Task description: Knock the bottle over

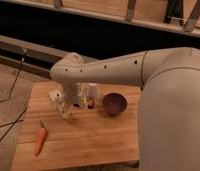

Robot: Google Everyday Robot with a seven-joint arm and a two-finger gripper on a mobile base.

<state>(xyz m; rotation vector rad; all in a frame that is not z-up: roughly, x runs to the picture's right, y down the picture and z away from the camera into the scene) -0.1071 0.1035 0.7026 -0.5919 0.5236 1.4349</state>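
Observation:
A small pale bottle (94, 92) stands upright near the back of the wooden table (88, 142), partly hidden by my arm. My gripper (68, 104) hangs well above the table just left of the bottle, very close to it; I cannot tell whether they touch. My white arm (108, 70) reaches in from the right, above the bottle.
A dark purple bowl (114, 103) sits just right of the bottle. An orange carrot (39, 140) lies at the table's front left. Black cables (13, 85) run along the floor on the left. A dark ledge (38, 52) runs behind the table.

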